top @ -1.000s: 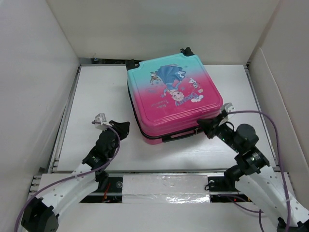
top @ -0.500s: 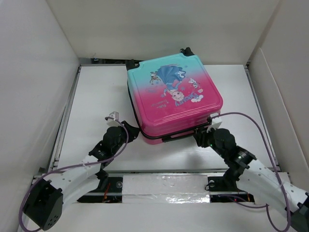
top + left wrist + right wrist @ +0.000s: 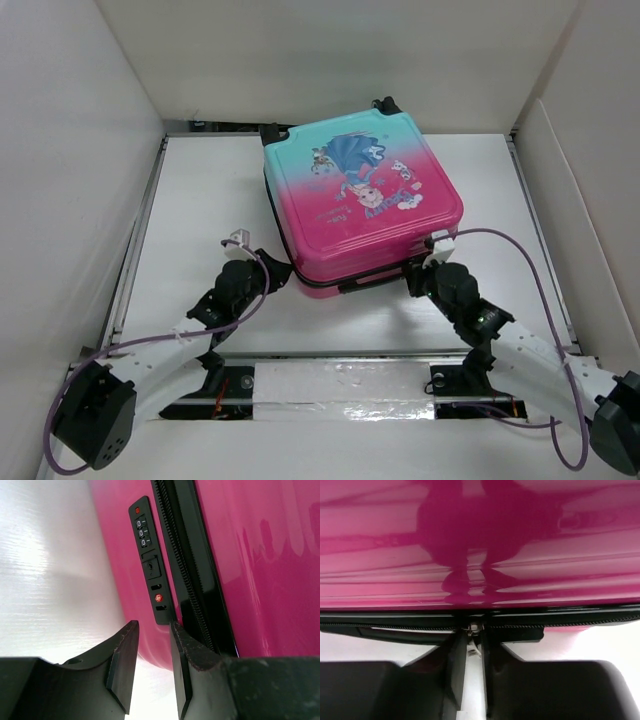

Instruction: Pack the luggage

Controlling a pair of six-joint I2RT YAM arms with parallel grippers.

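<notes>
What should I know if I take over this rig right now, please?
Left gripper: open, holding nothing, at the near-left corner of the pink-to-teal hard-shell child's suitcase, beside its black combination lock.
Right gripper: shut on the small metal zipper pull on the near edge.
The suitcase lies flat on the white table.
Done: lid down.
Left: the zip looks only partly closed, so it probably has to be run round the shell.
</notes>
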